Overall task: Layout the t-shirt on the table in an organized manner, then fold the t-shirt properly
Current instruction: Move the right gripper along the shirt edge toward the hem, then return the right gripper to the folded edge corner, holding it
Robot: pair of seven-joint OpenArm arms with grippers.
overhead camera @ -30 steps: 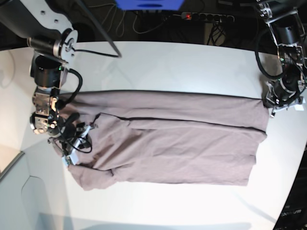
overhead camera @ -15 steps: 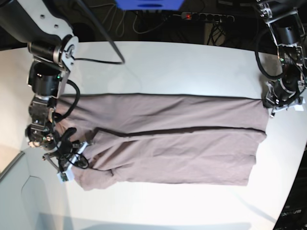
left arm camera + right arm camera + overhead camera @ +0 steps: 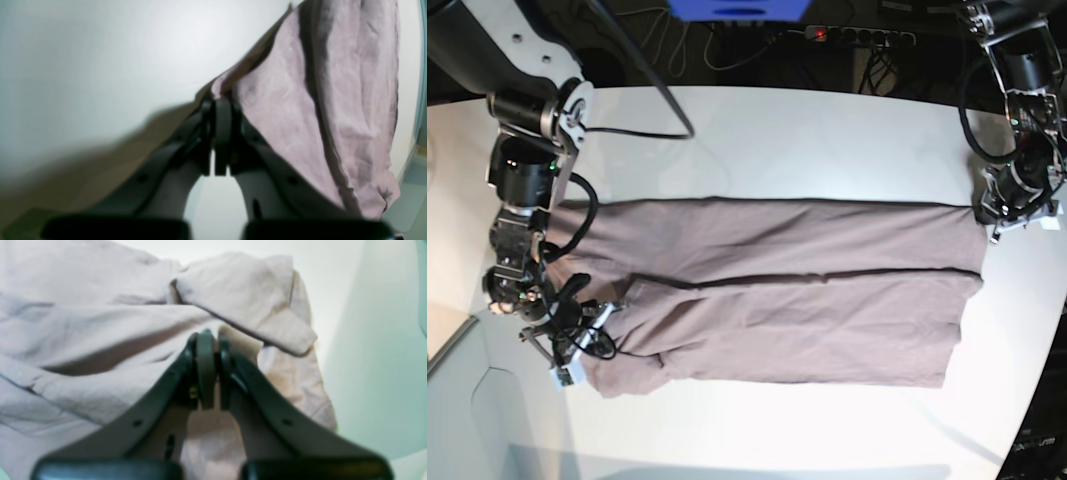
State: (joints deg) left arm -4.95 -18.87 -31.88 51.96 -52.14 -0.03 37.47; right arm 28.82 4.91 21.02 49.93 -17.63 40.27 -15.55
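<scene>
Where visible beyond the far edge of the table (image 3: 807, 130): a black power strip (image 3: 852, 35) with a red light, loose cables (image 3: 642, 40), a blue object (image 3: 737, 8) cut off by the frame. Crossing the white top near the right arm: one black lead (image 3: 632, 128), clear of the cloth. Item proper: t-shirt (image 3: 807, 300), dusty mauve, spread lengthwise across the middle of the table, folded over itself along a long crease, with a rumpled end on the base view's left and a squarer end on its right. Left gripper (image 3: 218, 100): jaws pressed together, pinching the far corner of the cloth at that squarer end, close to the curved table edge. Right gripper (image 3: 210, 336): jaws drawn together over the rumpled end, just beside a turned-over sleeve (image 3: 247, 300); cannot tell whether any fabric is caught between them. Open room: broad bare white on the far side of the shirt and a narrower bare strip on the near side; little margin at either end, with an arm at each and the table edge near the left gripper.
</scene>
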